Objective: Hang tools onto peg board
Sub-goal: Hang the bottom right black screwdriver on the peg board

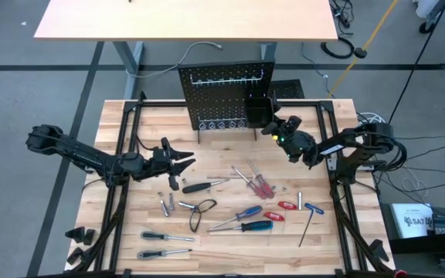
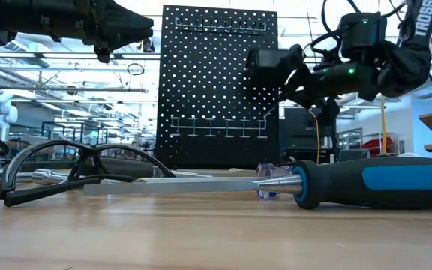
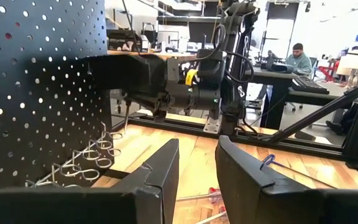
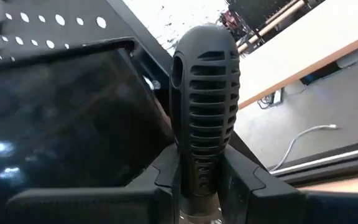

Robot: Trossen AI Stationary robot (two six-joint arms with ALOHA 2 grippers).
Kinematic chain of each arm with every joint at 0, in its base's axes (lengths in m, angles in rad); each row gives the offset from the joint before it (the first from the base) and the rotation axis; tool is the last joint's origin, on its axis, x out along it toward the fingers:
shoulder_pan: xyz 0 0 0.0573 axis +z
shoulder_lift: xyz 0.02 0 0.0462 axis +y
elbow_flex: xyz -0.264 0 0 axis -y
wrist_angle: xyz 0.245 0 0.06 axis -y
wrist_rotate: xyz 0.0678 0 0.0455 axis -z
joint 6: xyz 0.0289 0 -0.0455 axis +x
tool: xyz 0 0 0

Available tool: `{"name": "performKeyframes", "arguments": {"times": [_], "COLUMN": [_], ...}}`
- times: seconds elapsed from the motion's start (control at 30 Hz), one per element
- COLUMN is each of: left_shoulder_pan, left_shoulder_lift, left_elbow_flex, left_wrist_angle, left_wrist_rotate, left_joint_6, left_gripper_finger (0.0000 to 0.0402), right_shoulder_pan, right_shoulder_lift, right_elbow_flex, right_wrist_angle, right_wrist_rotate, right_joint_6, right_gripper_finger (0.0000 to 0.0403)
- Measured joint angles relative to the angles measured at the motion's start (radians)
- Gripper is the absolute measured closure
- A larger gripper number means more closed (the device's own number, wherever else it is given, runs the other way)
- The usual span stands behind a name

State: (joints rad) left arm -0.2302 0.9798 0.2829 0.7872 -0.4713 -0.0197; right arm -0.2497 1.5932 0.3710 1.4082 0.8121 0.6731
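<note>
High view: tan slatted tabletop (image 1: 222, 239), grey floor (image 1: 22, 100), second desk (image 1: 184, 19) behind.

The peg board (image 1: 225, 96) stands at the back of the table (image 1: 315, 232), with a small bin (image 1: 256, 109) on its right side. The right tool (image 1: 273, 126) is just in front of that bin and holds a screwdriver handle (image 4: 204, 106), while the left tool (image 1: 182, 164) is over the left middle of the table. The other tools (image 1: 246, 208) lie spread out on the table in front of the board, between the two arms, with a pair of safety glasses (image 1: 199, 214) among them.
</note>
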Motion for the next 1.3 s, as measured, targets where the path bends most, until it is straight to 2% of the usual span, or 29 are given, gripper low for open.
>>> {"name": "performKeyframes", "arguments": {"times": [0.63, 0.83, 0.97, 1.3], "left_shoulder_pan": [0.000, 0.000, 0.000, 0.000], "left_shoulder_lift": [0.000, 0.000, 0.000, 0.000], "left_elbow_flex": [0.000, 0.000, 0.000, 0.000], "left_wrist_angle": [-0.013, -0.016, -0.017, -0.018], "left_wrist_rotate": [0.000, 0.000, 0.000, 0.000], "left_joint_6": [0.001, 0.005, 0.007, 0.002], "left_gripper_finger": [0.0295, 0.0295, 0.0295, 0.0295], "right_shoulder_pan": [0.010, 0.040, 0.053, 0.053], "right_shoulder_lift": [0.108, 0.108, 0.108, 0.107], "right_elbow_flex": [0.000, 0.000, 0.017, 0.090], "right_wrist_angle": [0.029, 0.032, 0.051, 0.068], "right_wrist_rotate": [-0.015, -0.085, -0.087, -0.079], "right_joint_6": [-0.040, -0.126, -0.220, -0.294], "right_gripper_finger": [0.0347, 0.0347, 0.0347, 0.0347]}}
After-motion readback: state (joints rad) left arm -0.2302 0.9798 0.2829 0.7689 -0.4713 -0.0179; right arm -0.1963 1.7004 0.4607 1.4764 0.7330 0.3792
